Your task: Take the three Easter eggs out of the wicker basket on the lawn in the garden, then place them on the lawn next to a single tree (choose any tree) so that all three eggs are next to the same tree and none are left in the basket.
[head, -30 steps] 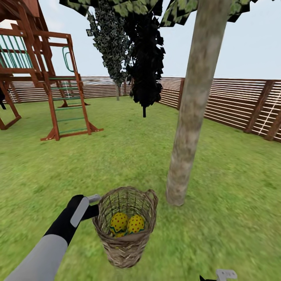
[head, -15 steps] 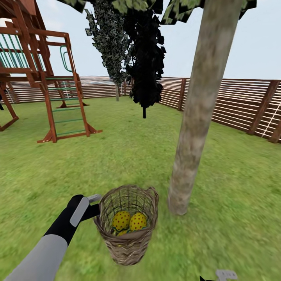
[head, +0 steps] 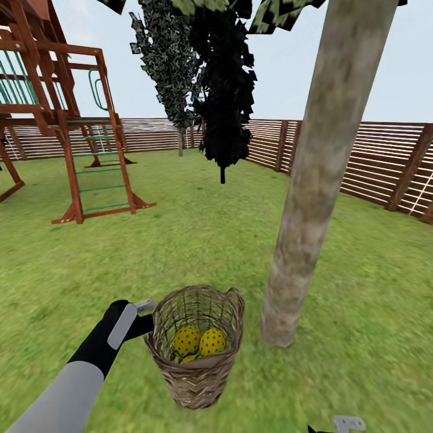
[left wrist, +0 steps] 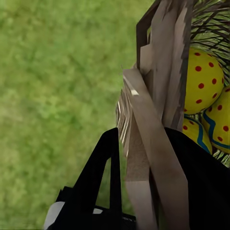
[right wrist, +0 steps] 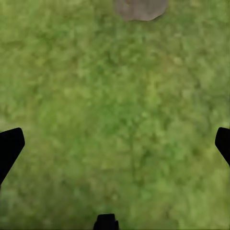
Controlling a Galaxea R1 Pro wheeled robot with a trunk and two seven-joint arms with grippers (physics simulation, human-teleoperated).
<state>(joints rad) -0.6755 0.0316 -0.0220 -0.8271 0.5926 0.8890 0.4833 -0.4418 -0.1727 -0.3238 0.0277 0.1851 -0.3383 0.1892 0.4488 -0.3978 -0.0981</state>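
Since a second ago the whole head view has slid: the tree [head: 313,198] trunk now leans further toward 1 o'clock and its base sits lower and a little more to the right, while the wooden play frame [head: 66,126] has drifted toward 9 o'clock. That is my camera moving, not the things. The wicker basket [head: 195,346] keeps the same place against my left arm, with its rim a touch higher in the picture than before.

My left gripper [head: 144,322] is clamped on the basket's rim at the basket's 9 o'clock side. In the left wrist view my black fingers [left wrist: 103,172] close narrowly on the woven wall [left wrist: 158,120], one outside and one inside it. The basket hangs from that grip; whether its bottom touches the lawn [head: 198,240] I cannot tell, since the lower weave is blurred.

The Easter eggs [head: 198,341] lie in the basket's bottom, toward 3 o'clock of my left gripper and just beside it. Two show side by side and a third peeks from below them; all three appear past the rim in the left wrist view [left wrist: 203,81].

The tree's base stands near the basket, at its 2 o'clock.

My right gripper [right wrist: 115,143] hangs over bare grass with its fingers spread wide, and the trunk's base [right wrist: 141,8] shows beyond them.
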